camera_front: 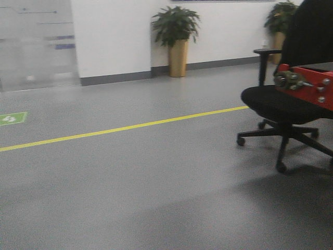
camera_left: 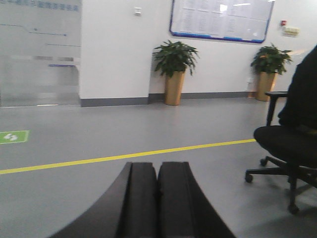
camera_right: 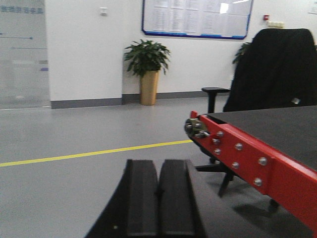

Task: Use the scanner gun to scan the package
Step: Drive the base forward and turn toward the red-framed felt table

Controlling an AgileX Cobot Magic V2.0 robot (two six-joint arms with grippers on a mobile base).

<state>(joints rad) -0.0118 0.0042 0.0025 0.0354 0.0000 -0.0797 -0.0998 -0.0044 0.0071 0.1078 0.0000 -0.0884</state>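
The package and the scanner gun are out of view in every frame. My left gripper (camera_left: 157, 171) points out over grey floor, its two black fingers pressed together with nothing between them. My right gripper (camera_right: 159, 168) is likewise shut and empty, aimed across the floor just left of a red-edged table corner. Neither gripper shows in the front view.
A table with a red bolted edge (camera_right: 247, 158) and dark top (camera_right: 282, 126) stands at the right. A black office chair (camera_front: 291, 104) sits beside it. A yellow floor line (camera_front: 125, 126) crosses the room. Potted plants (camera_front: 176, 39) stand against the white far wall.
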